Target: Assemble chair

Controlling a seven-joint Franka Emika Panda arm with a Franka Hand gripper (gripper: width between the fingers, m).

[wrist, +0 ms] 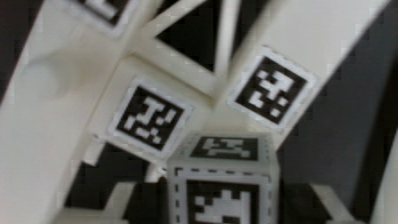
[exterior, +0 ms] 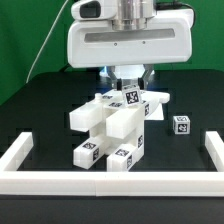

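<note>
The white chair parts [exterior: 113,128] stand joined in a blocky cluster mid-table, with black-and-white tags on several faces. My gripper [exterior: 129,88] hangs right over the cluster's far top. In the wrist view the cross-braced piece [wrist: 192,68] fills the frame, very close, with three tags on it. A tagged square block end [wrist: 222,193] sits between my blurred fingertips [wrist: 128,198]. Black finger pads press on both sides of it, and my gripper [wrist: 228,208] is partly closed and holds the block. One small tagged block [exterior: 181,125] lies apart at the exterior view's right.
The low white border rail [exterior: 110,183] runs along the front and up both sides of the black table. The white robot body [exterior: 128,42] hangs over the back of the scene.
</note>
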